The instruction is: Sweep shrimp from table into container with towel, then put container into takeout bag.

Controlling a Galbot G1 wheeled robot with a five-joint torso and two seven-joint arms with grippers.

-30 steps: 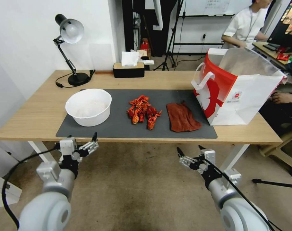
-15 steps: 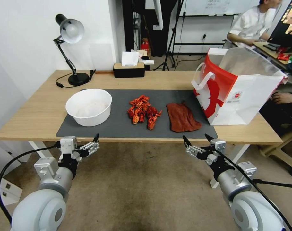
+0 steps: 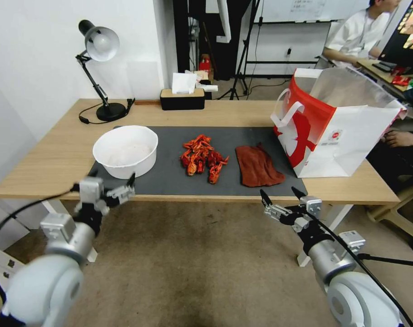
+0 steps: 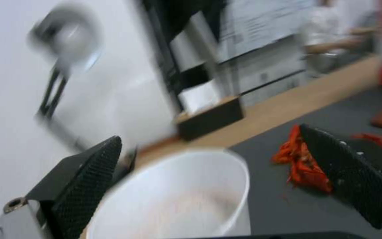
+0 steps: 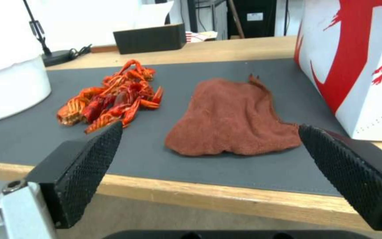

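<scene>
A pile of red-orange shrimp [image 3: 202,158] lies mid-mat on the table [image 3: 52,154]. The round white container [image 3: 125,150] stands left of them and the rust-red towel [image 3: 257,165] lies flat to their right. At the right end the takeout bag [image 3: 338,122] stands open. My left gripper [image 3: 115,184] is open at the table's front edge, just before the container [image 4: 177,196], with the shrimp [image 4: 301,162] beyond. In front of the edge, above table height, my right gripper [image 3: 279,194] is open, facing the towel [image 5: 233,119] and shrimp [image 5: 111,99]. Neither holds anything.
A black desk lamp [image 3: 100,45] stands at the back left corner, its cable trailing on the wood. A black tissue box [image 3: 182,99] sits at the back middle. The dark grey mat [image 3: 170,181] reaches nearly to the front edge. Carpeted floor lies below both arms.
My left gripper has risen higher above table height at the front edge by the container. My right gripper moved up and rightward, closer to the edge before the towel.
</scene>
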